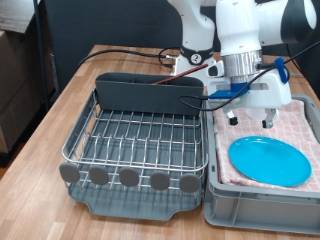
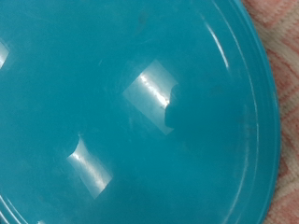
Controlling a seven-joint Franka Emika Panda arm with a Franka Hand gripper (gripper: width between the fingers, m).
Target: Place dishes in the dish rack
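The light-blue plate [image 1: 270,160] lies flat on the pink checkered cloth [image 1: 296,126] in the grey bin at the exterior view's right. It fills the wrist view [image 2: 121,112], where no fingers show. My gripper [image 1: 250,120] hangs just above the cloth behind the plate, with its fingers spread open and nothing between them. The silver wire dish rack [image 1: 140,140] stands at the exterior view's left with its dark grey caddy [image 1: 150,92] at the back. No dishes show in it. The white mug is out of view, and the wooden spoon's handle sticks out of the caddy.
The grey bin [image 1: 260,205] sits right beside the rack on a wooden table [image 1: 60,110]. The rack's grey drip tray [image 1: 140,208] juts out at the front. Cables [image 1: 130,52] run along the table behind the rack.
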